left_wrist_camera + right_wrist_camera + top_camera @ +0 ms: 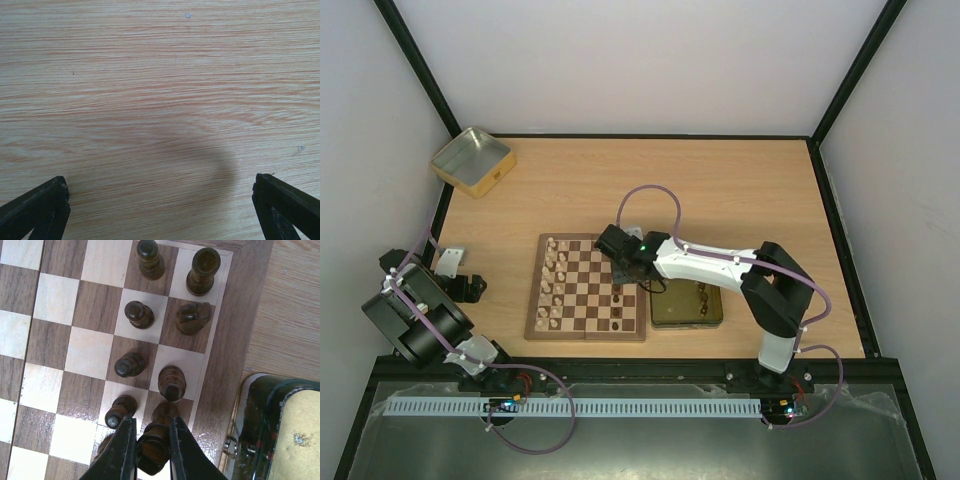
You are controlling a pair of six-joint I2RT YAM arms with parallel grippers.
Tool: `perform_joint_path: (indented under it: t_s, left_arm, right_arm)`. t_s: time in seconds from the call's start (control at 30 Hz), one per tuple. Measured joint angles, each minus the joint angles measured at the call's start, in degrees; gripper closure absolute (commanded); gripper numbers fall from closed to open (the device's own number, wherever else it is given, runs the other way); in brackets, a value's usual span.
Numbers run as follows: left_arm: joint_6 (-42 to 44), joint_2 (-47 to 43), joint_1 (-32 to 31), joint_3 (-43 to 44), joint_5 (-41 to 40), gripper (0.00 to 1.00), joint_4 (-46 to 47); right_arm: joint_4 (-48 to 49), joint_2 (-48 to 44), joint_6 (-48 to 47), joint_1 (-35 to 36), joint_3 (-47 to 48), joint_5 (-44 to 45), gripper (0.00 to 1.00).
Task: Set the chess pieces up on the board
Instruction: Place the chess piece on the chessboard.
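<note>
Chess piece (152,446) pinched by right tool (152,424) stretched leftward over board (220,365).

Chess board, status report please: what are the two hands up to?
Right hand shut on dark piece at board edge. Left hand open over table. Neighbouring dark pieces close by; tight fit.

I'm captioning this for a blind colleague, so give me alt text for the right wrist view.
The right gripper has its black fingers shut on a dark brown wooden chess piece at the edge of a light-and-dark checked wooden board. More dark pieces stand in two columns beyond it, and a metal tin shows beside the board.
</note>
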Motion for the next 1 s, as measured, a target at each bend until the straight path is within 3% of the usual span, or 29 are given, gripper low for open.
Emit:
perform_joint_path:
  t_s: [1.0]
  left_arm:
    - [0.1,0.0,0.0,0.0,0.0,0.01,-0.1]
  right_arm:
    - [-0.5,-1.6,0.2,0.0,-0.8,1.7,0.49]
